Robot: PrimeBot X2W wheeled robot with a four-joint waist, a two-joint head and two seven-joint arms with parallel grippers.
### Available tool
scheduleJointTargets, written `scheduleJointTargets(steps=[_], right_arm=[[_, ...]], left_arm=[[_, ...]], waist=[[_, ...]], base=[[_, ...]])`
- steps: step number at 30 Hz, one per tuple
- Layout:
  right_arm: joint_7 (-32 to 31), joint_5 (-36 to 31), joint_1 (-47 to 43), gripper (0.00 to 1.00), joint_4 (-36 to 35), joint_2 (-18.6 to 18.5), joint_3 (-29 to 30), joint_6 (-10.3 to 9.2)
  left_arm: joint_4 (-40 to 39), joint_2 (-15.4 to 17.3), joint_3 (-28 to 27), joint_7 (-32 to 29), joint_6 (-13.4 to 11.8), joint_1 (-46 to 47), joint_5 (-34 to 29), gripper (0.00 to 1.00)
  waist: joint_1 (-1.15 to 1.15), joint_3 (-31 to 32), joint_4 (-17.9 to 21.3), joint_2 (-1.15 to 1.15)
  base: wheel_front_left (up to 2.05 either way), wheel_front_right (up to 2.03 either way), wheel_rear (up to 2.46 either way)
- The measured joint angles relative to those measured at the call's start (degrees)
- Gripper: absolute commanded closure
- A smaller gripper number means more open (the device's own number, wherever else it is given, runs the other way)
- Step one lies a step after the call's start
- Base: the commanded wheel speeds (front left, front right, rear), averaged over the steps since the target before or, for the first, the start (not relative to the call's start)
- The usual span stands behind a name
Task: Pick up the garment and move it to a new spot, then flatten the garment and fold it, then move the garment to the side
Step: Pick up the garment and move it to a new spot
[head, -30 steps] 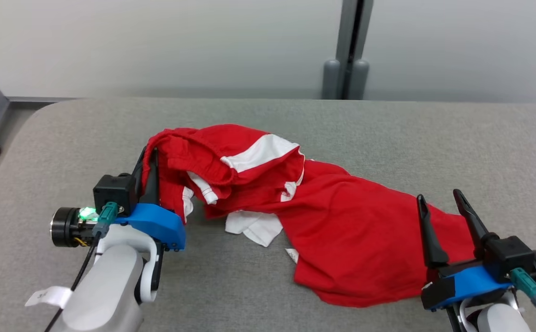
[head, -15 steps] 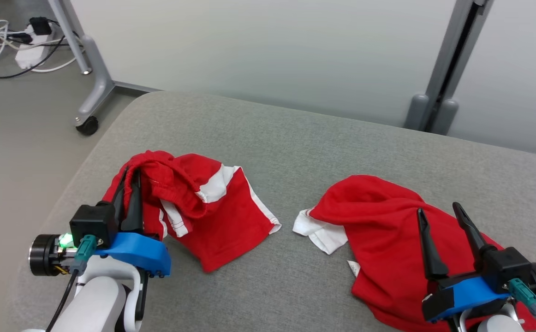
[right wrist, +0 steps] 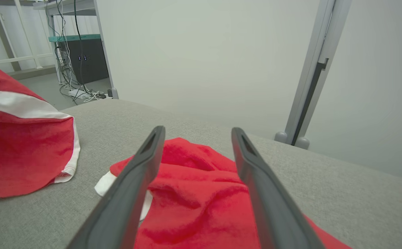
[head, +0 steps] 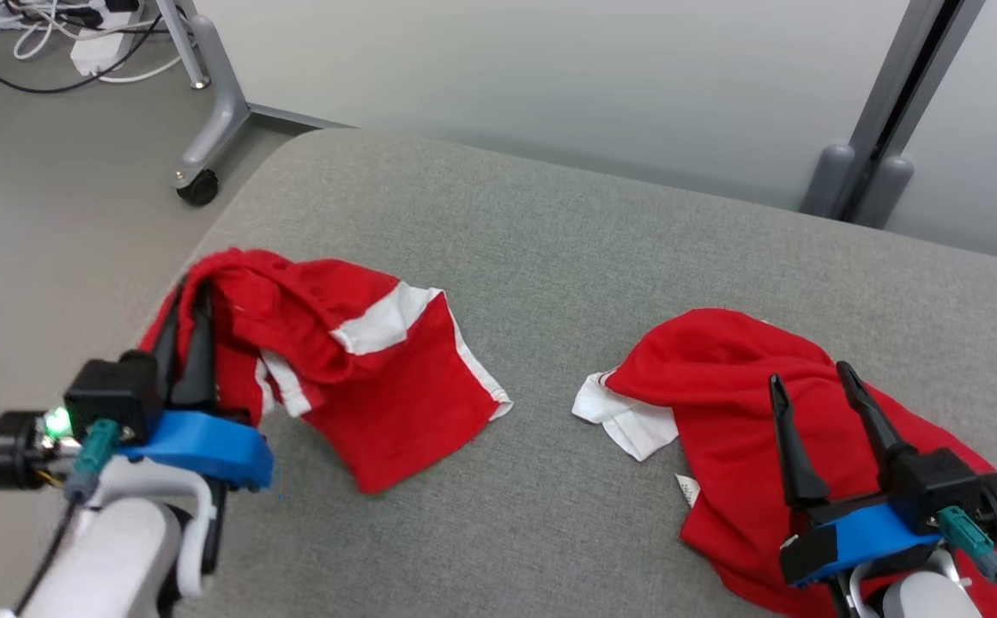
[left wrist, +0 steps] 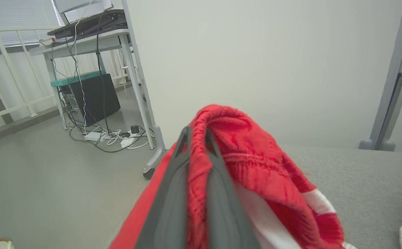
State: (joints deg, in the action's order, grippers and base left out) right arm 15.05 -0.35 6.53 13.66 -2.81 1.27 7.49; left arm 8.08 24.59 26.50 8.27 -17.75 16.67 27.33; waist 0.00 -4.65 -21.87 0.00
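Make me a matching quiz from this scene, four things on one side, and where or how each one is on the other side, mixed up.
Column one:
1. left gripper
2. right gripper
3. plain red garment
4. caster wheel

Column two:
A. on the floor, past the table's corner
B. shut on the striped red garment
C. open, gripping nothing
D. crumpled on the grey table, a white piece poking out

Pairs: 1-B, 2-C, 3-D, 4-A
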Motion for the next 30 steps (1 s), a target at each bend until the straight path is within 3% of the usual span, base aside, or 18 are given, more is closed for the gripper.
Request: scheduleJointTargets(steps=[8, 15, 20, 30], right_arm=[[0.0, -3.6, 3.5, 0.0, -1.71, 0.0, 0.32, 0.0], [0.0, -6.7, 7.3, 0.0, -4.59, 0.01, -1.01, 0.0], [-0.18, -9.26, 8.75, 0.0, -8.82, 0.01, -0.86, 0.0], [-2.86, -10.27, 9.41, 0.0, -17.45, 0.01, -2.19, 0.0]], left_arm=[[-2.1, 8.49, -6.15, -2.4, 2.79, 16.24, -1.4, 1.0], [8.8, 15.4, -9.8, -4.66, 5.27, 30.77, -3.02, 1.0], [20.39, 16.0, -10.51, -3.6, 5.1, 36.05, -3.8, 1.0], [42.69, 9.31, -7.5, -0.64, 5.5, 37.75, -3.82, 1.0]], waist=[[0.01, -7.31, 3.63, 0.0], [0.02, -16.33, 9.51, 0.0], [0.02, -22.27, 12.64, 0.0], [0.02, -29.28, 14.98, 0.0]], base=[[0.0, 0.0, 0.0], [0.0, 0.0, 0.0], [0.0, 0.0, 0.0], [0.0, 0.0, 0.0]])
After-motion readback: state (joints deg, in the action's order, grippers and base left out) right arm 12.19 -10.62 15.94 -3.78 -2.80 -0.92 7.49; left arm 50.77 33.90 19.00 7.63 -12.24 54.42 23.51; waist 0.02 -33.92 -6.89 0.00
